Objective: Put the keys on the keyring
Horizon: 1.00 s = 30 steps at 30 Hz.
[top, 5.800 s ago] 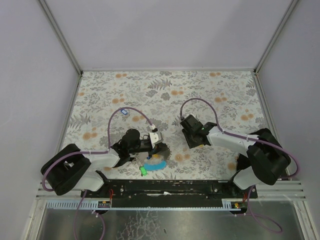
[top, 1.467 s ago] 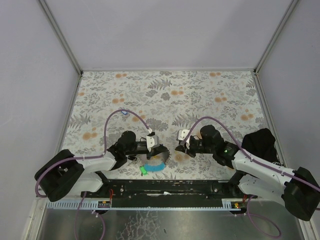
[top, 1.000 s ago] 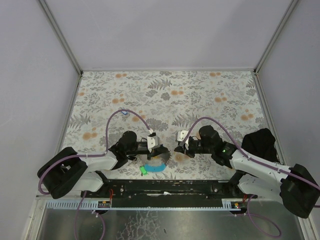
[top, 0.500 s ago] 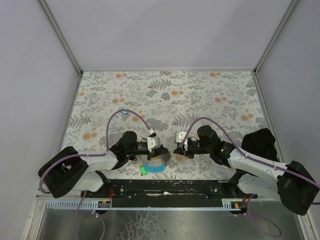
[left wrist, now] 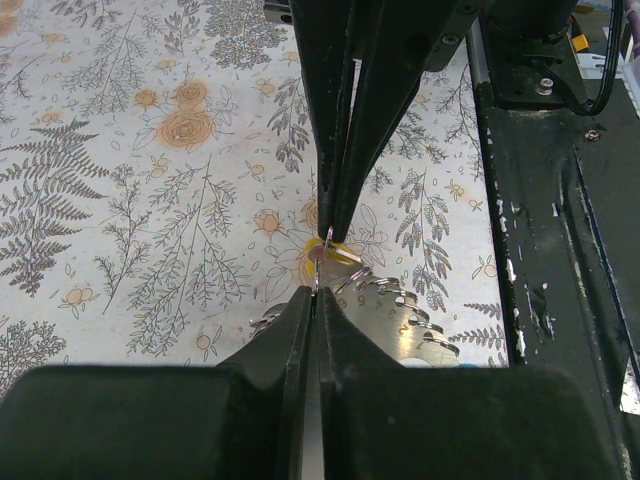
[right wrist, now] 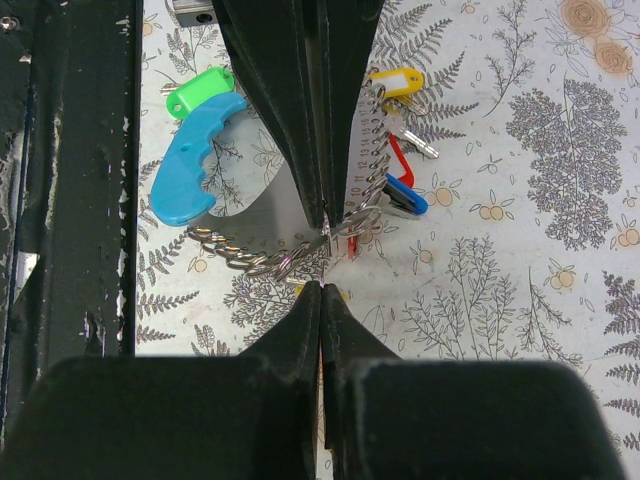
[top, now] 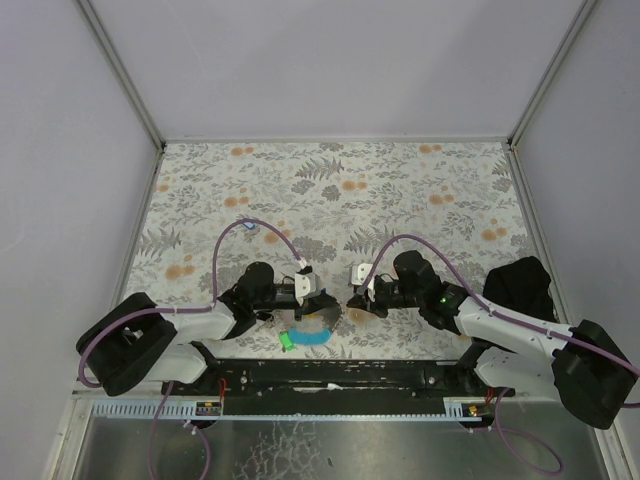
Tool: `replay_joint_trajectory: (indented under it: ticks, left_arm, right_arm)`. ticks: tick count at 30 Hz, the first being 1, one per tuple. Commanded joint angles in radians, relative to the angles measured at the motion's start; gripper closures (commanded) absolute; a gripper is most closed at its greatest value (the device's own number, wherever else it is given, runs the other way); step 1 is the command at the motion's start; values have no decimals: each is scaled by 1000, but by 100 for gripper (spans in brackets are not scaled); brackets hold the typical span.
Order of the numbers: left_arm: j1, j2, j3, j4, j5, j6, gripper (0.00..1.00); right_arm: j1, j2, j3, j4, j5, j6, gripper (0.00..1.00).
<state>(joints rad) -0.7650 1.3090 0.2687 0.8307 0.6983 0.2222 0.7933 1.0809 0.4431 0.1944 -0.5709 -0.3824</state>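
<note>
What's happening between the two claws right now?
The two claws meet tip to tip. The left claw is shut on the keyring, whose blue strap and other keys rest on the floral tabletop. The right claw, also shut, appears to press a yellow-capped key against the ring. It does not look threaded yet.

The top camera looked steeply down from above the near edge, taking in the whole table (top: 400,190). The two wrist cameras faced each other at close range along that edge, sharing the keyring (right wrist: 258,262) between them.
</note>
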Motion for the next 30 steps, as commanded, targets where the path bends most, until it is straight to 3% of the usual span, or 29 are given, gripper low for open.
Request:
replay_joint_trajectory:
  ticks: [1,30]
  left_arm:
    - [-4,3,7,88,18,0,100]
    - [-3,9,9,106,21,-22,100]
  right_arm:
    - [5,-18,13,61,-36,-2,100]
    - [6,12,29,58,-50,0,100]
